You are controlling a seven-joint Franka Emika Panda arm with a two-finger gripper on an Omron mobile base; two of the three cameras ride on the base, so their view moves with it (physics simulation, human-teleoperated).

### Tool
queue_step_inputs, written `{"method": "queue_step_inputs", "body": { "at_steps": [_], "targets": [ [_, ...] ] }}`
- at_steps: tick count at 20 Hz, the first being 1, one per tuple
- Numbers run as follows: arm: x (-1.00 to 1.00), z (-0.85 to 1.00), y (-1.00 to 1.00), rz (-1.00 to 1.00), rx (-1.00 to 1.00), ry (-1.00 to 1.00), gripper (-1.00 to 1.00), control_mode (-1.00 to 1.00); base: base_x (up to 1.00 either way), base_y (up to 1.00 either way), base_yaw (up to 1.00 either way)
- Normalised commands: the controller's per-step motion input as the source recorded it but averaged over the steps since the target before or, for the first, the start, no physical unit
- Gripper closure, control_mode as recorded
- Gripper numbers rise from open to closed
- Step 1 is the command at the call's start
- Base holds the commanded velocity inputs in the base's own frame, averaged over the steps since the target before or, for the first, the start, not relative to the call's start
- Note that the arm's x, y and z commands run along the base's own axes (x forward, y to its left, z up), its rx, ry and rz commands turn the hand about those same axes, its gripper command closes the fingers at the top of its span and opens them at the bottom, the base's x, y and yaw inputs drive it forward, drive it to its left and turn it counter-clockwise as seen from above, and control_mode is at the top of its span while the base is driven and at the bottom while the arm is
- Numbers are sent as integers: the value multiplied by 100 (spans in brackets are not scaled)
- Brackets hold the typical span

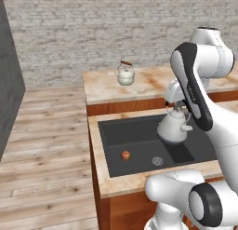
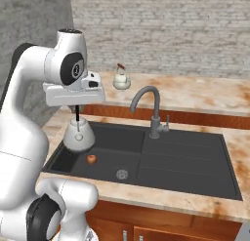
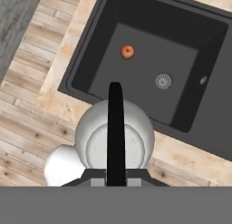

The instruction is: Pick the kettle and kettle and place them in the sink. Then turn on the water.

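My gripper (image 2: 77,111) is shut on the black arched handle of a whitish-silver kettle (image 2: 79,135), which hangs above the left basin of the black sink (image 2: 185,162), close to its left rim. In the hand view this kettle (image 3: 97,141) sits right under the gripper (image 3: 115,181), with the basin beyond it. In the left base view the held kettle (image 1: 173,127) hangs below the gripper (image 1: 177,106). A second kettle (image 1: 125,75) with a reddish-brown handle stands upright on the back counter (image 2: 121,80). The water is out of view.
A small red apple (image 2: 91,159) lies on the left basin's floor near the round drain (image 2: 122,174). The grey gooseneck tap (image 2: 152,110) rises behind the sink's middle. A raised wooden counter (image 1: 148,84) runs behind the sink, and plank floor lies to the left.
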Motion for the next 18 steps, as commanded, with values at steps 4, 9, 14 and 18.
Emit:
{"method": "queue_step_inputs", "body": {
  "at_steps": [4,9,14,18],
  "targets": [
    [37,-52,-11,0,0,0,100,-100,0,0,0],
    [22,-41,0,-1,0,0,100,-100,0,0,0],
    [21,-35,0,-3,0,0,100,-100,0,0,0],
    [15,-39,0,-4,0,0,100,-100,0,0,0]
  ]
}}
